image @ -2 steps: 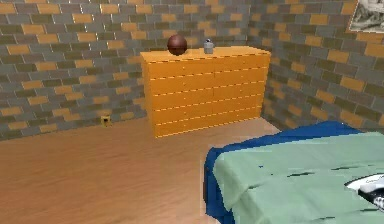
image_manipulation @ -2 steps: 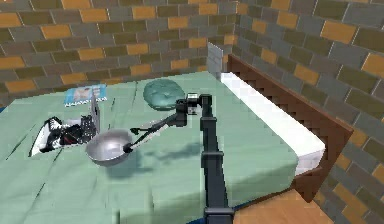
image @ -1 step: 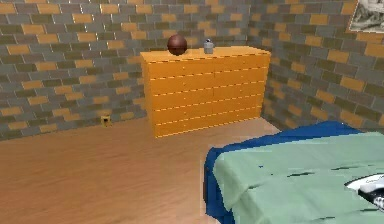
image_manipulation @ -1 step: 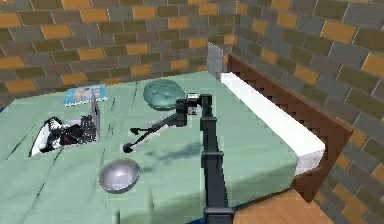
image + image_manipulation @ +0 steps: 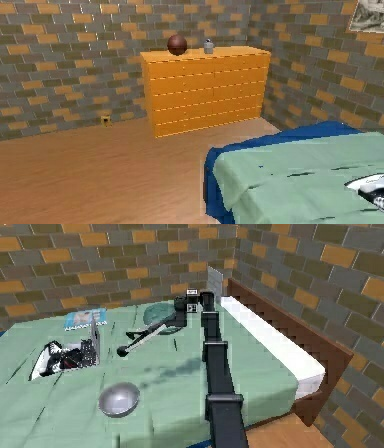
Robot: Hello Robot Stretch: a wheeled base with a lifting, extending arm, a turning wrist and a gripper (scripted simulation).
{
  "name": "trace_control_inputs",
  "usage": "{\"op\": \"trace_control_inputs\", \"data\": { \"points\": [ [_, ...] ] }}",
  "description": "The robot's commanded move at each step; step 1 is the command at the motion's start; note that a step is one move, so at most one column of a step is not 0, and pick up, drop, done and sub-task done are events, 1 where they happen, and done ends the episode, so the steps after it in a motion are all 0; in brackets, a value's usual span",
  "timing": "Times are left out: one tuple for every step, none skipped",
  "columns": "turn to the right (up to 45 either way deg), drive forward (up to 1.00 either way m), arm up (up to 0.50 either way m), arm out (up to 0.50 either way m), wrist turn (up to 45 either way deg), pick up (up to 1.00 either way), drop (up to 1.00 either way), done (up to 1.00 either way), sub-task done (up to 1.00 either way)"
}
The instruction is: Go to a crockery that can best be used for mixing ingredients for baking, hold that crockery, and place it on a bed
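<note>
Grey bowl (image 5: pixel 118 401) upright on the bed (image 5: pixel 55 414), on the green cover, low in the arm side view's left half, clear of everything around it. Just right of it, the arm (image 5: pixel 215 364): a dark square bar rising from the bottom edge, reaching out across the bed to a point well beyond the bowl. At its far end the gripper (image 5: pixel 135 342), dark body turned toward the view's left, thin fingers (image 5: pixel 148 336) slanting down and left over the cover, apart from the bowl. No telling of any hold, nor of the fingers' spread.

Farther left on the cover, a white and dark thing (image 5: pixel 60 359) and, beyond it, a pale blue book (image 5: pixel 85 321). White sheet (image 5: pixel 265 339) along the bed's right side, wooden frame (image 5: pixel 330 374) past that, brick wall (image 5: pixel 100 264) behind.

In the forward view, the bed's corner at lower right, green cover over a blue edge. Wooden floor (image 5: pixel 90 170) in front. Orange chest of drawers (image 5: pixel 205 90) against the brick wall, a brown ball (image 5: pixel 177 44) and a small grey jar (image 5: pixel 208 46) on top. A picture (image 5: pixel 370 15) on the wall at upper right.
</note>
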Motion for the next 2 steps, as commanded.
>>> {"op": "trace_control_inputs", "data": {
  "points": [
    [0.0,0.0,0.0,-0.08,0.0,0.0,0.0,0.0,0.0],
    [0.0,0.0,0.0,0.0,0.0,0.0,0.0,1.0,0.0]
  ]
}}
